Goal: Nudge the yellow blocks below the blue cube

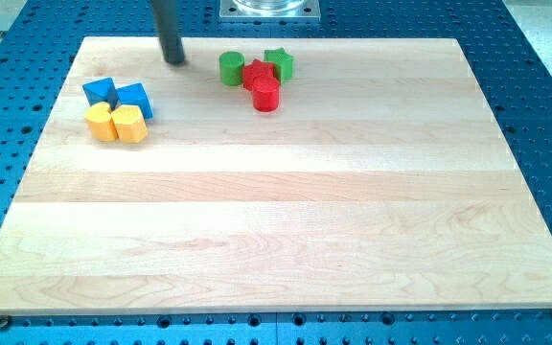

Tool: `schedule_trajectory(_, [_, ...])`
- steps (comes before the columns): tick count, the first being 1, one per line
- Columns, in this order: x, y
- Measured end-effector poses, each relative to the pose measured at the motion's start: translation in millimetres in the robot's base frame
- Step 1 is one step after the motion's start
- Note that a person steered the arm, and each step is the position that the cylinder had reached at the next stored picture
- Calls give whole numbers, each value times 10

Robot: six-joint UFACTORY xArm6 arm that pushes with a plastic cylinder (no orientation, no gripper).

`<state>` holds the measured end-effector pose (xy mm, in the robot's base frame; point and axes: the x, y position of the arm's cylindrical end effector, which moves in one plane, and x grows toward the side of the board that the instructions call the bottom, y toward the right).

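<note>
down and to the view's left of my tip [174, 60], a bare rod holding nothing, the two yellow blocks [116, 123] sit touching, just under the blue cube [100, 93].

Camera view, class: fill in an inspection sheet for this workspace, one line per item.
Surface: wooden board, bare over most of it.
Job's things: two yellow blocks directly below two blue blocks, touching them, at the view's left.
Clutter: two green blocks and two red blocks clustered near the view's top.
Grippers: none; my tip stands right of and above the blue blocks, apart.
Cables: nothing seen.
Surroundings: blue perforated table.
</note>
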<state>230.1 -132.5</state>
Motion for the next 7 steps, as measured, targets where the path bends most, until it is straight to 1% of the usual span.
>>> schedule_trajectory(1, [5,-63])
schedule_trajectory(2, [93,-715])
schedule_trajectory(3, [891,-1070])
schedule_trajectory(4, [1246,-1125])
schedule_trajectory(5, [1230,-1297])
schedule_trajectory(6, [1593,-1560])
schedule_trajectory(7, [2250,-1601])
